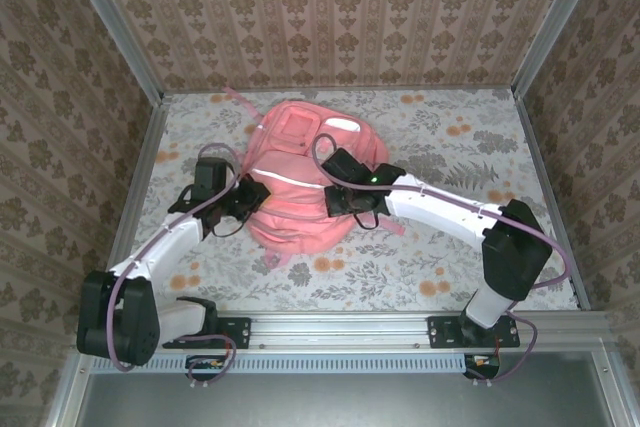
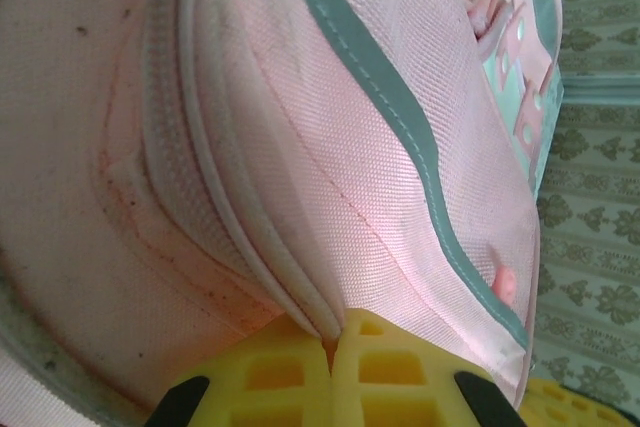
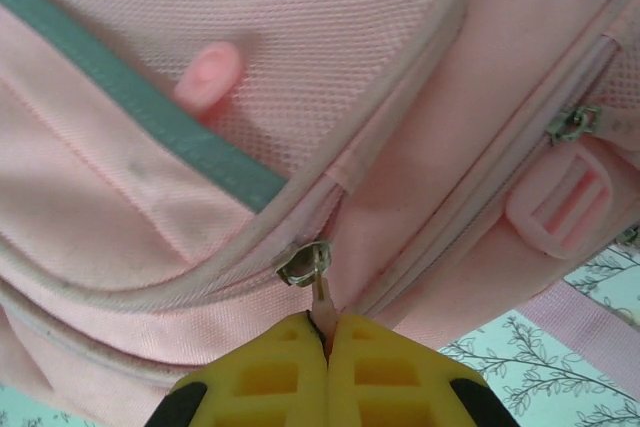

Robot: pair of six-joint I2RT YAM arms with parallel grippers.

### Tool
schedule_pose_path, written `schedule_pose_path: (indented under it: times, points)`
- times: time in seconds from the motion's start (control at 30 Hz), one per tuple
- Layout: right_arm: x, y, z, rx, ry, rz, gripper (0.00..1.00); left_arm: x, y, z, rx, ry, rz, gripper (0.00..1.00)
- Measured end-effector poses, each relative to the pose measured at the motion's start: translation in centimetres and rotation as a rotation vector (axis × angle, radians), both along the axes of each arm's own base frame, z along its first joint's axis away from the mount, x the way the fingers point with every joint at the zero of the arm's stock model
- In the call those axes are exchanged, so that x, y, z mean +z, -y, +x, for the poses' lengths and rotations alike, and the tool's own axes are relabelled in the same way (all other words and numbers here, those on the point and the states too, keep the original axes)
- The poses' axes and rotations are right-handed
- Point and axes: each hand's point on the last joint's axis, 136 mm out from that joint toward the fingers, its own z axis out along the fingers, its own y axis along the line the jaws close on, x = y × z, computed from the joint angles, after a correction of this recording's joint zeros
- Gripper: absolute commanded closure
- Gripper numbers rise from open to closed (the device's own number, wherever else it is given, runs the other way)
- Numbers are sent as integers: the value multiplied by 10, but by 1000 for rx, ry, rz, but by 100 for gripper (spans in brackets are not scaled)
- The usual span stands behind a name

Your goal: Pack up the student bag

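While the student bag [image 1: 300, 217] lies in the middle of the table [image 1: 450, 142], your left gripper [image 2: 333, 342] pinches its piped seam [image 2: 300, 292] and your right gripper [image 3: 327, 332] clamps the zipper pull [image 3: 320, 295], so packing looks near done, with zipping likely left.

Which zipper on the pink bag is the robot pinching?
Find the big pink fabric backpack on the flowery table. Near the end of its grey strip sits a small silver zipper slider. Only its pull is pinched by the right gripper.
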Motion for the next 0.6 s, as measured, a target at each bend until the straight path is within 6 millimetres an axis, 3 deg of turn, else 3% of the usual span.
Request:
schedule_pose_path:
  times: [0.13, 0.23, 0.27, 0.37, 0.4, 0.47, 0.6]
  points:
    - [0, 9, 8, -57, -25, 31, 100, 7, 7, 3, -54, 10, 8, 88]
    - [1, 19, 16, -95, -35, 48, 100, 12, 11, 5, -101, 26, 23, 56]
    - [2, 23, 18, -111, -35, 50, 95, 14, 10, 6, -103, 28, 31, 50]
    - [6, 50, 29, -181, -33, 53, 47, 25, 7, 15, -112, 59, 61, 35]
    - [11, 61, 31, -204, -28, 56, 37, 31, 5, 18, -115, 76, 73, 31]
    - [24, 78, 34, -239, -3, 71, 25, 44, 2, 25, -114, 108, 97, 26]
    - [73, 112, 36, -285, 134, 99, 7, 71, -23, 42, -59, 187, 184, 12]
